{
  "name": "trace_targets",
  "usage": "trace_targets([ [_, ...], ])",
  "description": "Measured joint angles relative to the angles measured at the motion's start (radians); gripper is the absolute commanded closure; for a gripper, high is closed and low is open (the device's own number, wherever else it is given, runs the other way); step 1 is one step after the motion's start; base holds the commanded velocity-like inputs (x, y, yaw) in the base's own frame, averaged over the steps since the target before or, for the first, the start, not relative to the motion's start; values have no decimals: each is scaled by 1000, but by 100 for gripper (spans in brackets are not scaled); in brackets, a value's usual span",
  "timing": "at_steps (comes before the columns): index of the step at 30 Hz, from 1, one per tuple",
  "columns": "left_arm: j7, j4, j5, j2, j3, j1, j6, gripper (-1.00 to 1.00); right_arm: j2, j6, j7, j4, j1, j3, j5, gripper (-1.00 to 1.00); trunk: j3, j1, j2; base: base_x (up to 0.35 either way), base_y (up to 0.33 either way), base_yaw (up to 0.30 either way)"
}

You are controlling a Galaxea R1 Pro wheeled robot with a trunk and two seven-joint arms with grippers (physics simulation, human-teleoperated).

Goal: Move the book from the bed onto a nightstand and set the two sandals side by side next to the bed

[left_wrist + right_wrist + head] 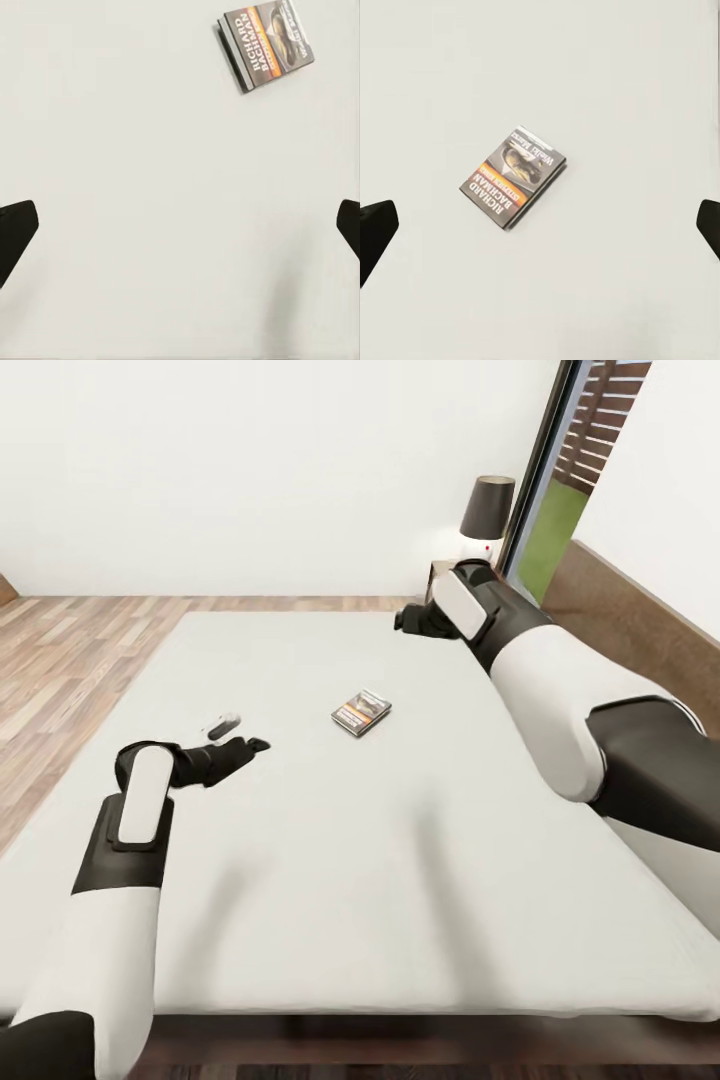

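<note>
Book (361,712) is lying flat mid-bed (300,880). Right end effector (540,225) is hovering over it, released wide; left end effector (180,232) released too. Needs lower approach w/ fingers straddling the book's short sides.

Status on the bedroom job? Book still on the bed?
Nothing looks done yet. The small dark grey paperback book with the orange band lies flat on the white mattress of the bed, untouched. In hand: both arms hover over it, left gripper and right gripper open and empty. Left: grasp the book, carry it to the dark wooden nightstand under the lamp, then the sandals.
</note>
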Motion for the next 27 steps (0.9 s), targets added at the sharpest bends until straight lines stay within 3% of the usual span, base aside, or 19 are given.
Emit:
trace_targets([
  [5,34,20,4,-36,-21,-4,0,-100,0,-13,-5,16,-15,-12,-4,-100,-4,0,0,0,0,0],
  [8,62,-56,9,-45,-27,43,0,-100,0,-17,-5,22,-18,-17,-5,-100,-8,0,0,0,0,0],
  [11,72,-100,35,-42,-29,88,0,-100,0,-19,-5,24,-17,-18,-6,-100,-12,0,0,0,0,0],
  [15,78,-129,92,-24,-30,122,0,-100,0,-22,-5,28,-16,-19,-6,-100,-18,0,0,0,0,0],
  [19,81,-142,156,13,-31,140,1,-100,0,-36,-5,32,-4,-20,-6,-100,-24,0,0,0,0,0],
  [27,84,-145,210,41,-33,149,1,-100,0,-46,-6,32,11,-20,-5,-100,-36,0,0,0,0,0],
])
